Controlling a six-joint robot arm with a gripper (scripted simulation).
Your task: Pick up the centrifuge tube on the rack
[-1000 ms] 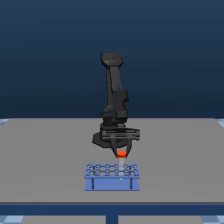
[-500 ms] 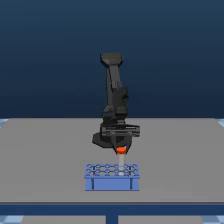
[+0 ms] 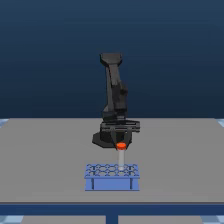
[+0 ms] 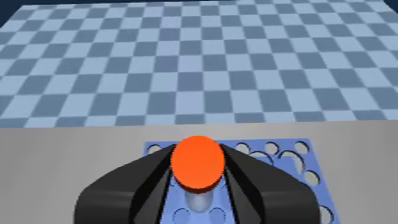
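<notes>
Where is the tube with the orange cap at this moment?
In the exterior view, the tube hangs upright near the middle of the table, held in the gripper, its lower end just above the blue rack.

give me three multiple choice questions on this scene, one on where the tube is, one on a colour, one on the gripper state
1. Where is the tube?
A. lying flat on the table
B. upright above the rack, cap at the gripper
C. leaning on the rack's side

2. What colour is the tube's cap?
A. green
B. white
C. orange-red

3. What is the gripper doing?
A. shut on the tube
B. wide open, far from the tube
C. holding the rack

Answers:
1 B: the exterior view shows the pale tube standing upright between the gripper and the rack top; whether its tip is clear of the holes cannot be told.
2 C: the wrist view shows an orange-red cap.
3 A: in the wrist view the dark fingers press against both sides of the cap.
</notes>
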